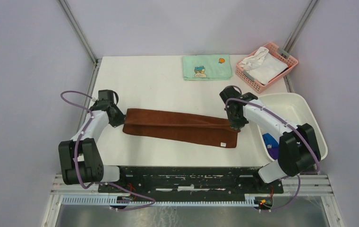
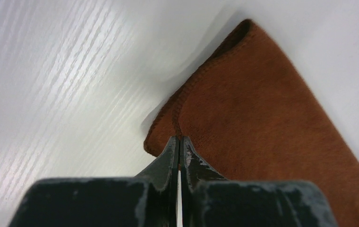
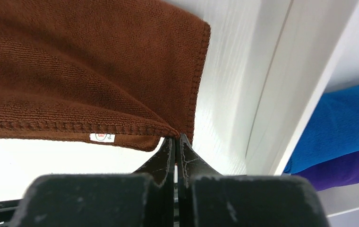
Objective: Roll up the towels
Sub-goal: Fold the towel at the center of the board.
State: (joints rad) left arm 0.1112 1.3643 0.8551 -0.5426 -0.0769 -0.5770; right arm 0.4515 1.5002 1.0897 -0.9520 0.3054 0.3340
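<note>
The rust-brown towel (image 1: 180,126) lies stretched as a long folded band across the table between both arms. My left gripper (image 1: 119,118) is shut on the hem at its left end (image 2: 180,137); the cloth (image 2: 262,118) runs away from the tips. At the right end my right gripper (image 1: 235,124) is shut on the stitched corner (image 3: 176,136), with the brown cloth (image 3: 73,71) and its white label (image 3: 102,137) to the left. The royal blue towel (image 3: 338,123) and the dark purple towel (image 3: 338,172) lie in the white bin (image 1: 300,106).
A pale green cartoon-print towel (image 1: 207,66) lies flat at the back. A pink basket (image 1: 288,56) with white cloth (image 1: 262,65) sits at the back right. The white bin's wall (image 3: 291,85) stands close beside my right gripper.
</note>
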